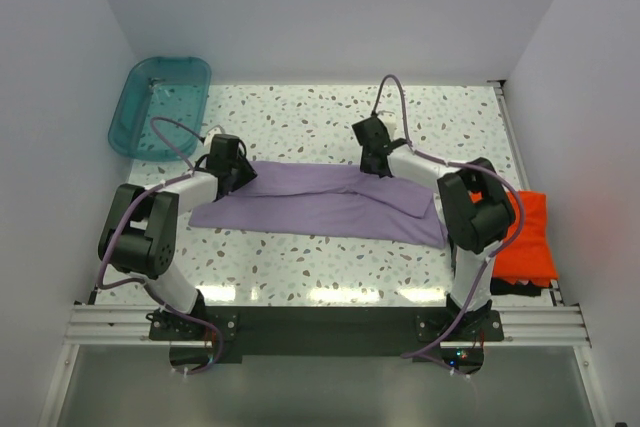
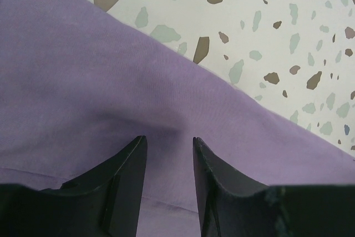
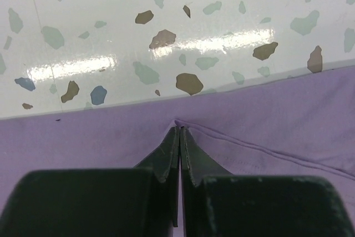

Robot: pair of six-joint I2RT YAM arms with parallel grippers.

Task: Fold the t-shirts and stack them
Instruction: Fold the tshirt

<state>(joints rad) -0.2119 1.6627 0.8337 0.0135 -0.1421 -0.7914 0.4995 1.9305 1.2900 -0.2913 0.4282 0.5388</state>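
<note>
Lavender t-shirt (image 1: 320, 202) lies as a long band across the speckled table (image 1: 320, 117); right gripper (image 3: 180, 137) pinches its far edge closed, left gripper (image 2: 169, 151) presses down with fingers apart, seemingly to lift both ends evenly

The lavender t-shirt (image 1: 320, 202) lies flat in a long band across the middle of the table (image 1: 300, 117); the orange-red t-shirt (image 1: 530, 237) sits folded at its right edge
</note>
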